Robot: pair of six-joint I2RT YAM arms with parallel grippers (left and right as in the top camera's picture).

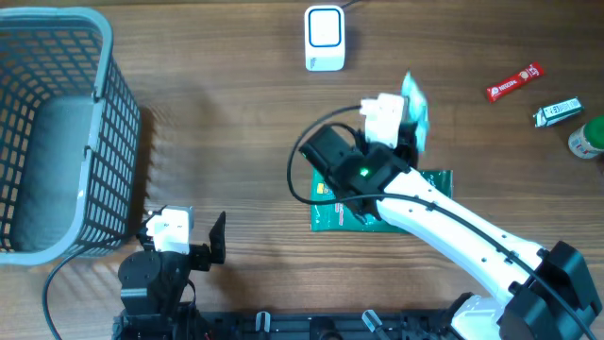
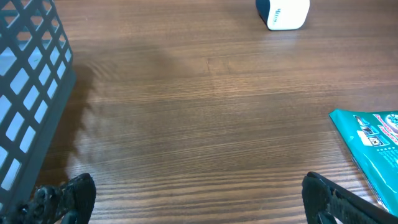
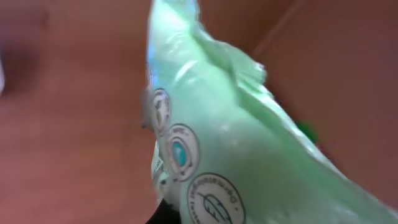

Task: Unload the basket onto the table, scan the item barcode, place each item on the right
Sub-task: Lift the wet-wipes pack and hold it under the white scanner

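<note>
Now right fingers tight on green packet

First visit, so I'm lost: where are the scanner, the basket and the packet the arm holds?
scanner [image 1: 325, 30]: overhead view, its blue-framed top face.
basket [image 1: 118, 146]: overhead view, its right wall.
packet [image 1: 416, 99]: overhead view, its free upper end.

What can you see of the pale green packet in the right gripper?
The packet is a glossy, pale green soft-plastic pouch with a crimped edge and round printed badges down one face. The shut right gripper pinches it, standing on edge rather than flat. No barcode shows in any view.
</note>
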